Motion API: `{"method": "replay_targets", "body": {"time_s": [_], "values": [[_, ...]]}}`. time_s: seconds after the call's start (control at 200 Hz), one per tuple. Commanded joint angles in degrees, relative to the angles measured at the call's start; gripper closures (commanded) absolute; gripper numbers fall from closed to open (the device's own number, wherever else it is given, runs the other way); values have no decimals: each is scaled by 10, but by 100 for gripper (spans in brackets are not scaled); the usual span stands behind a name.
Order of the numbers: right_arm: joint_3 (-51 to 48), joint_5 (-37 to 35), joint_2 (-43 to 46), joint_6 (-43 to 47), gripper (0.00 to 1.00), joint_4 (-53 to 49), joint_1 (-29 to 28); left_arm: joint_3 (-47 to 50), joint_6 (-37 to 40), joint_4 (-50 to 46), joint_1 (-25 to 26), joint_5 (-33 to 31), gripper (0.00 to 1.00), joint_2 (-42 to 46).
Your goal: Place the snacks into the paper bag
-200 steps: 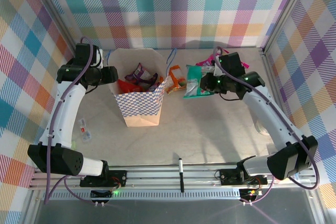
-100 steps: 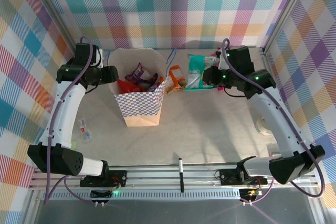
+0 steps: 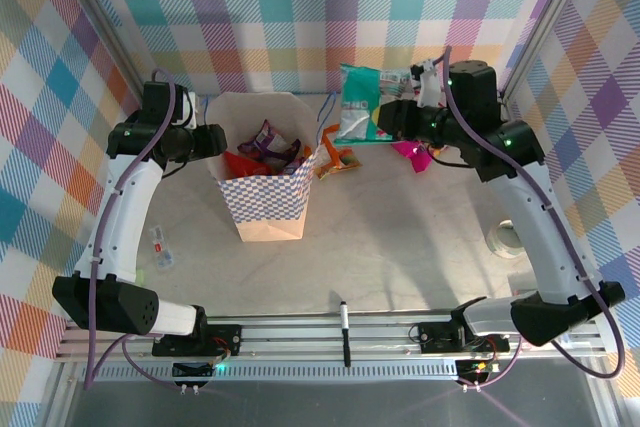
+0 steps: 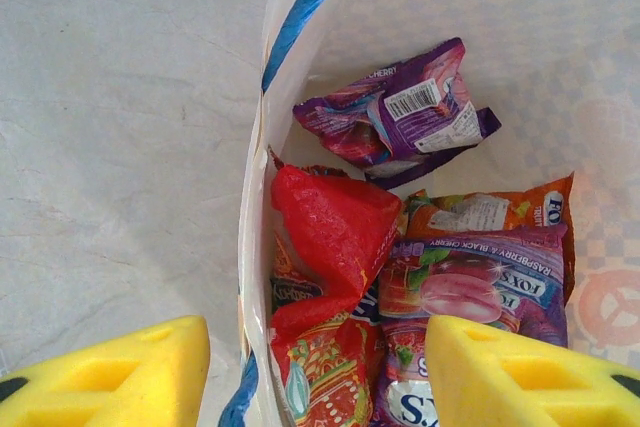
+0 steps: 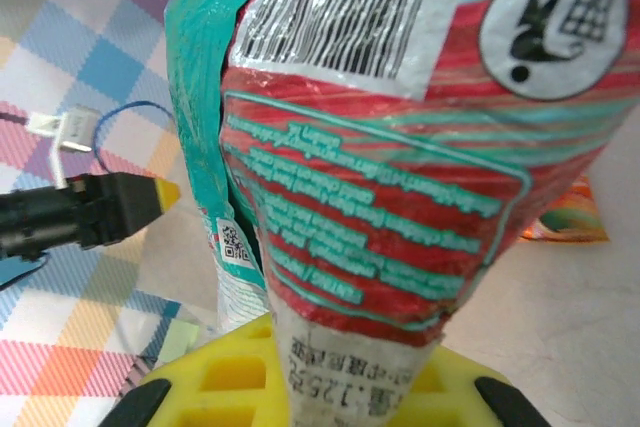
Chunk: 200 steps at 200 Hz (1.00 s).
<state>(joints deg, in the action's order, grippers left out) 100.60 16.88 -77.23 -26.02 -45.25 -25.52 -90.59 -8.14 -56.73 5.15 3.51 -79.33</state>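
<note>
The paper bag (image 3: 265,197) stands open at the left of the table, with purple (image 4: 400,112), red (image 4: 335,227) and orange (image 4: 500,212) snacks inside. My left gripper (image 3: 218,140) is open astride the bag's left rim (image 4: 255,247), one yellow finger (image 4: 120,372) outside and the other inside. My right gripper (image 3: 395,119) is shut on the bottom seal of a teal and red packet (image 3: 360,102) and holds it in the air right of the bag. That packet (image 5: 400,147) rises from the pads of the right gripper (image 5: 350,377). An orange packet (image 3: 335,155) and a pink one (image 3: 410,152) lie on the table.
A black marker pen (image 3: 344,327) lies near the front rail. A small clear wrapper (image 3: 160,247) sits left of the bag, and a clear round object (image 3: 505,240) rests by the right wall. Checked walls close in the back and both sides.
My right arm has lifted the teal packet off the table and carried it up and toward the back, uncovering the pink packet. The left arm and bag have not moved.
</note>
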Motion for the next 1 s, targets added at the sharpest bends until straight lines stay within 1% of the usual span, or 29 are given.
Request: {"method": "replay_targets", "body": {"time_s": [0.0,0.165,0.39,0.74,0.995], "values": [[51,24,-17,20,89,29,-20,-13,-5,6,3,1,41,14],[101,43,-58,36,90,30,-48,-14,-9,6,3,1,41,15],[204,66,-135,60,90,-2,-79,-9,-5,1,4,-8,41,26],[265,94,-221,41,90,20,-111,-7,1,12,3,-27,41,41],[330,104,-294,21,90,18,-132,-3,11,12,3,-37,41,47]]}}
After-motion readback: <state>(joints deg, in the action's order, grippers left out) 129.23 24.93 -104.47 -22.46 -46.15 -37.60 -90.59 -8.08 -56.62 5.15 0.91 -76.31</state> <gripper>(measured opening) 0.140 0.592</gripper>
